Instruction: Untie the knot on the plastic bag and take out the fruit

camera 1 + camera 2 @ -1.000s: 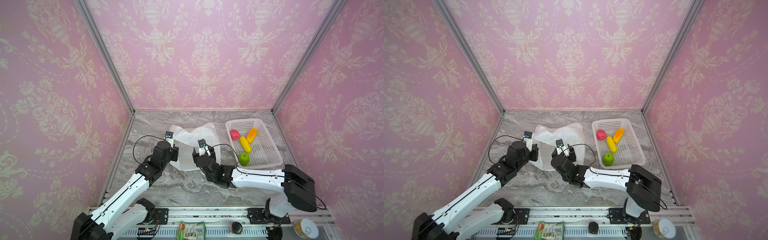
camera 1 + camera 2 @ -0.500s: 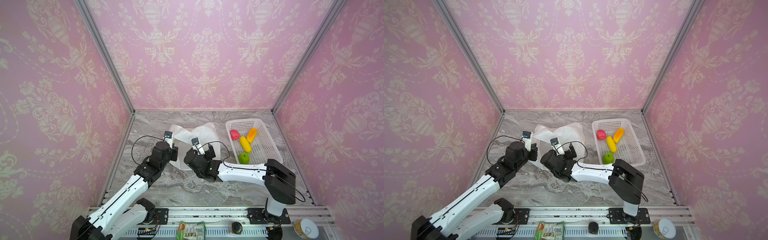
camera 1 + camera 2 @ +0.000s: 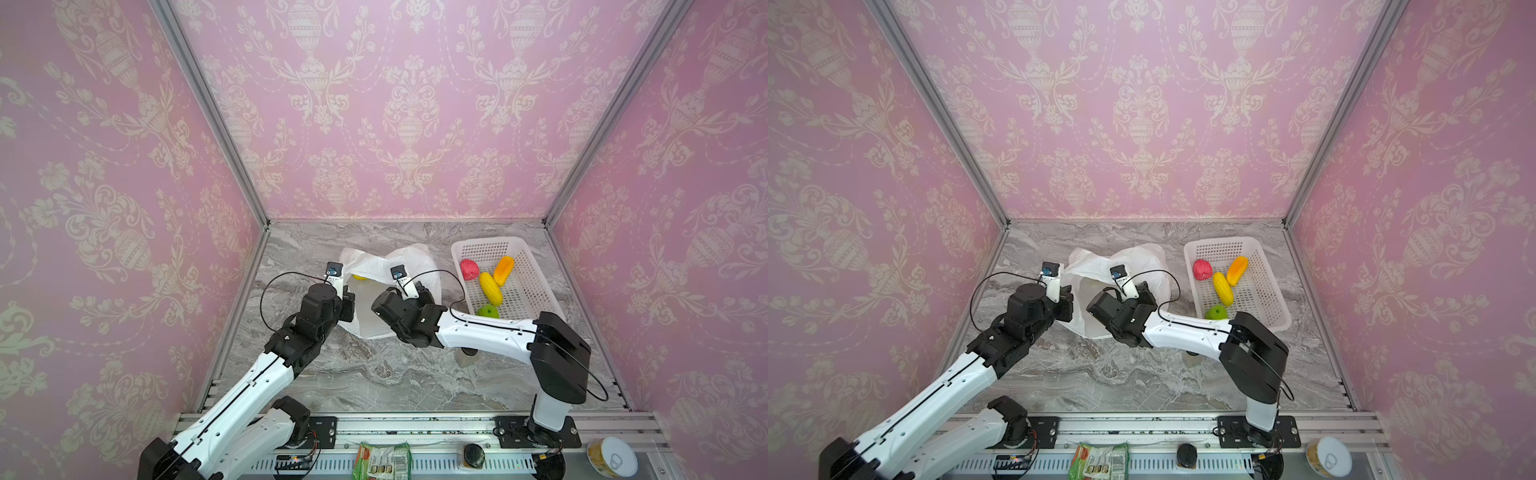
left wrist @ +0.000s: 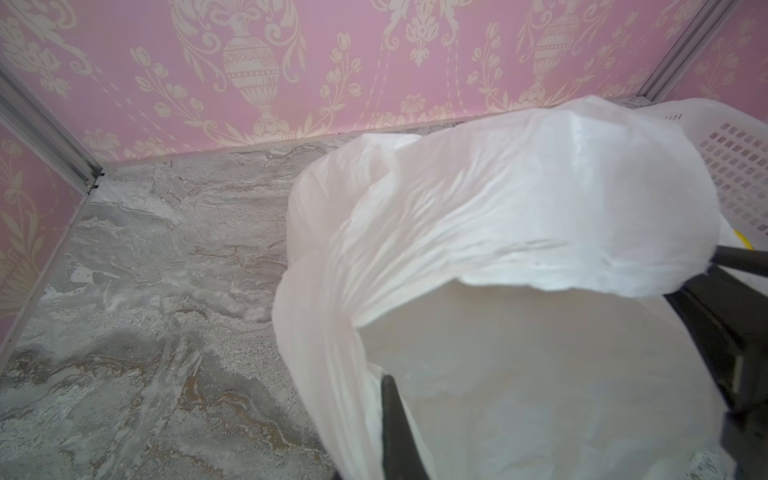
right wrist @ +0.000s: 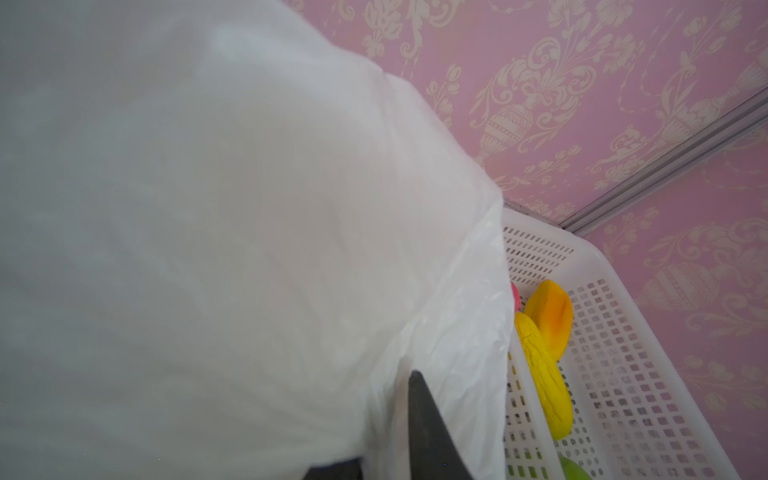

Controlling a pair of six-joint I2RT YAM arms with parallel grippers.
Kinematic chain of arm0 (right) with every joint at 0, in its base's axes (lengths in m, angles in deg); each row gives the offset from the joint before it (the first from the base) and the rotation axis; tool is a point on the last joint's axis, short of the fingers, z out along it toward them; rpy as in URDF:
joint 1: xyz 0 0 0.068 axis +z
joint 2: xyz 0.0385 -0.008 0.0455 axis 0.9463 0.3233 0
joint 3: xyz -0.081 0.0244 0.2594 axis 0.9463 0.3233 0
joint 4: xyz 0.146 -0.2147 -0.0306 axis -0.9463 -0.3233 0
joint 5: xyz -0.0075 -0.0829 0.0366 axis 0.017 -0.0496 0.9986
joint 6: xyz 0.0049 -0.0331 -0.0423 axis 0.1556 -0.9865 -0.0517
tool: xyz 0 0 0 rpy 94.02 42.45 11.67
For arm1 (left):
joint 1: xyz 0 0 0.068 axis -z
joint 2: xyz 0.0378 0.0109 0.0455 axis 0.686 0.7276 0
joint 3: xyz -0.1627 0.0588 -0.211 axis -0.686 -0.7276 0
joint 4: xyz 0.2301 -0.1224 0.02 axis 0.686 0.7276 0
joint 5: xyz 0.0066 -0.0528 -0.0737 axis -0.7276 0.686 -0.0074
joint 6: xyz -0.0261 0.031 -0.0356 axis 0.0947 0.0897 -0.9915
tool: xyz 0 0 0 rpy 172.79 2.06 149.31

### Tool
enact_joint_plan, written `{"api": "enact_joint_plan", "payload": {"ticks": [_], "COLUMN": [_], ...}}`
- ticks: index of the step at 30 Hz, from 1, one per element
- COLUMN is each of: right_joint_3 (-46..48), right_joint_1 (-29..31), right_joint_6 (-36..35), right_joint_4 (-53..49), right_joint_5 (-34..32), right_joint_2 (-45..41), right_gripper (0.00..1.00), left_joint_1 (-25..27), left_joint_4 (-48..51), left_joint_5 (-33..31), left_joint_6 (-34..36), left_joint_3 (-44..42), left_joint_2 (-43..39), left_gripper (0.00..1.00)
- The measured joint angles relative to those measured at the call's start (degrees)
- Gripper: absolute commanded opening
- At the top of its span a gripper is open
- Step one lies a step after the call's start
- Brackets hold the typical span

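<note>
The white plastic bag point(image 3: 374, 318) point(image 3: 1096, 307) lies mid-table with its mouth held wide open. The knot is out of view. My left gripper point(image 3: 348, 305) point(image 4: 374, 390) is shut on the bag's left rim. My right gripper point(image 3: 424, 291) point(image 5: 399, 386) is shut on the right rim, film pressed against its dark finger point(image 5: 419, 415). One yellow fruit point(image 3: 360, 276) peeks out inside the bag. Lying in the white basket point(image 3: 486, 242) are a pink-red fruit point(image 3: 469, 269), an orange one point(image 3: 503, 270), a yellow one point(image 3: 490, 287) and a green apple point(image 3: 488, 311).
The basket point(image 3: 1221, 241) stands right of the bag, near the right wall. A small beige object point(image 3: 467, 358) sits on the marble under my right forearm. A snack packet point(image 3: 381, 459) and a tin can point(image 3: 613, 459) rest on the front rail. Pink walls enclose three sides.
My right arm's elbow swung left while its gripper stayed at the bag's right rim; its jaws went wide, then closed on the film. The left gripper kept its hold.
</note>
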Motion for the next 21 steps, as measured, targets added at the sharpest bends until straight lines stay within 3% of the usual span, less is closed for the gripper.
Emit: {"api": "enact_joint_plan", "payload": {"ticks": [7, 13, 14, 16, 17, 21], "right_joint_3": [0.9, 2.5, 2.5, 2.5, 2.5, 2.4], "right_joint_1": [-5.9, -13.0, -13.7, -14.8, -15.1, -15.1], "right_joint_6": [-0.6, -0.3, -0.3, 0.0, -0.1, -0.8], "right_joint_4": [-0.9, -4.4, -5.4, -6.6, -7.2, -8.9], "right_joint_5": [14.3, 24.7, 25.5, 26.6, 26.8, 29.1], "right_joint_2": [-16.2, -19.9, -19.8, -19.6, -19.5, -19.5], "right_gripper": [0.08, 0.1, 0.17, 0.42, 0.49, 0.65], "left_joint_1": [0.0, 0.1, 0.1, 0.1, 0.1, 0.1], "left_joint_4": [0.0, -0.1, -0.1, -0.1, 0.0, 0.0], "left_joint_5": [0.0, 0.5, 0.5, 0.5, 0.5, 0.5], "left_joint_6": [0.0, 0.0, 0.0, 0.0, 0.0, 0.0], "left_joint_3": [0.0, 0.0, 0.0, 0.0, 0.0, 0.0], "left_joint_2": [0.0, 0.0, 0.0, 0.0, 0.0, 0.0], "left_gripper": [0.0, 0.0, 0.0, 0.0, 0.0, 0.0]}}
